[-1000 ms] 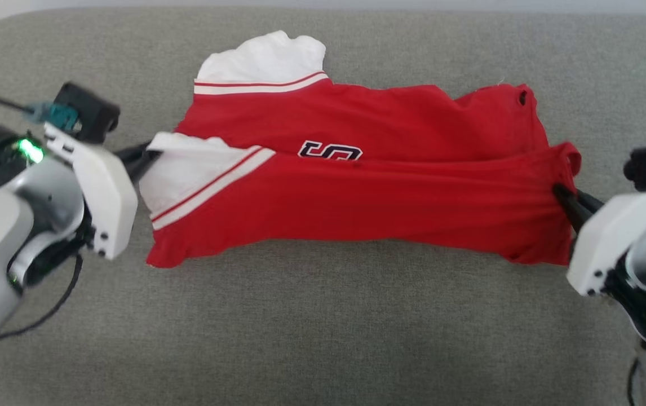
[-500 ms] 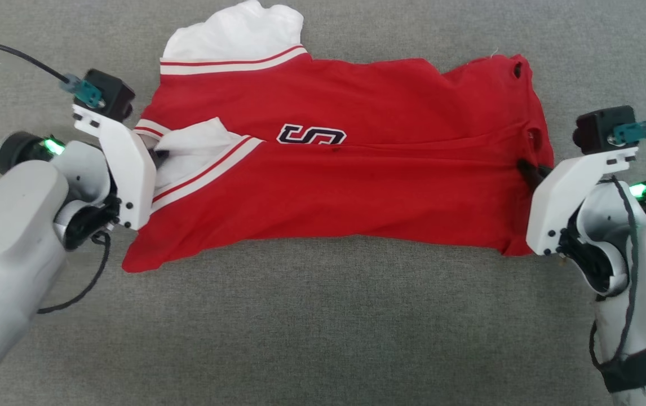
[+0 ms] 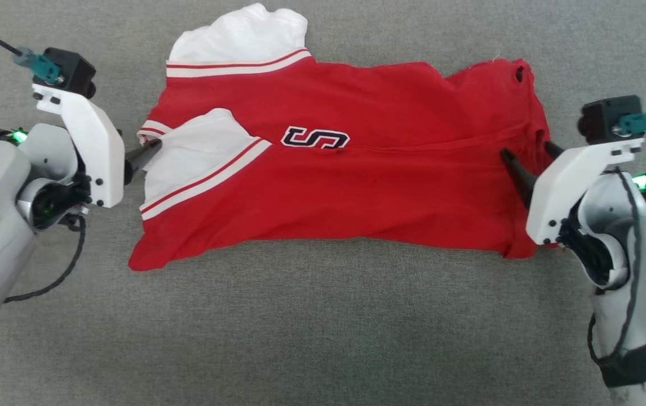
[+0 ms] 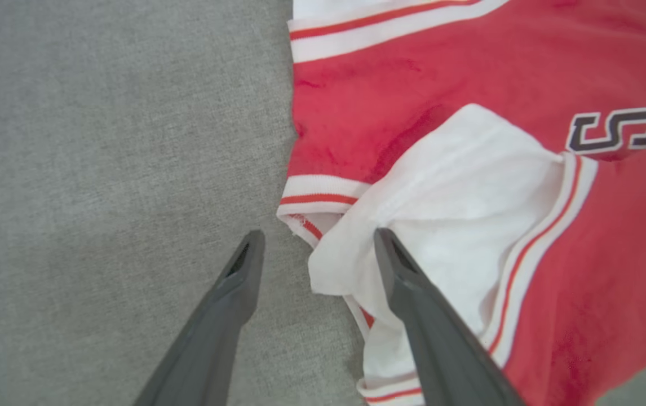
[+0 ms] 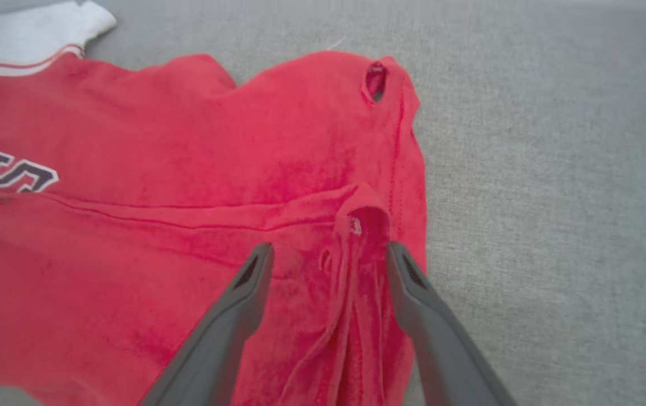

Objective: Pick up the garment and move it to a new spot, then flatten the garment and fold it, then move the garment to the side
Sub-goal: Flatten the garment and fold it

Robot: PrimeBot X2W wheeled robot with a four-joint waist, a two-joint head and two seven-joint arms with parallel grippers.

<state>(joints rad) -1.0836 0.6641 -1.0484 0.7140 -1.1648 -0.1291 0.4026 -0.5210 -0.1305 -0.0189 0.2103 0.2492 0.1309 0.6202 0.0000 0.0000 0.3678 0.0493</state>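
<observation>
On the grey fabric surface (image 3: pixel 323 327), the garment (image 3: pixel 357 192) lies centred, folded lengthwise. The left jaws at 9 o'clock and right jaws at 3 o'clock, previously clamped, now stand apart: this fold appears set down.

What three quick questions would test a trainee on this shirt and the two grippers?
1. True or false: the right gripper is clamped shut on the shirt.
2. Which part of the shirt lies nearest the left gripper? A: the white sleeve. B: the black-and-white letter. C: the small hole in the red cloth.
3. Fill in: the surface under the shirt is ____ in colour.

Key: 1 false, its fingers stand apart on either side of a bunched red fold. 2 A. 3 grey.
</observation>
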